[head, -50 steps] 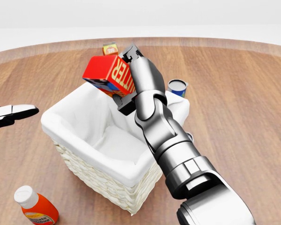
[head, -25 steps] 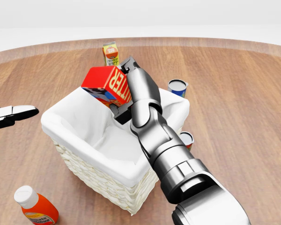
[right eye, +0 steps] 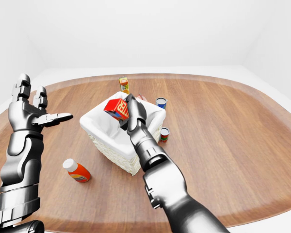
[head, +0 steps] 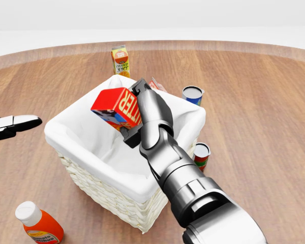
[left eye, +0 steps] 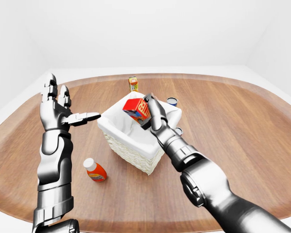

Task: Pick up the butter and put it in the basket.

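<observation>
R hand [head: 137, 114] gripping butter [head: 117, 108], holding it tilted over basket [head: 86, 175] opening near far rim; L hand [left eye: 58, 109] idling w/ fingers spread wide. Placing step underway; next: lowering inside, then releasing

Stood in a plain white room with bare white walls [left eye: 150, 29] meeting at soft corners. Held a broad, rounded table of brown wood planks [left eye: 242, 131] above a pale white floor [left eye: 19, 97]. Lit evenly, without hard shadows.
</observation>
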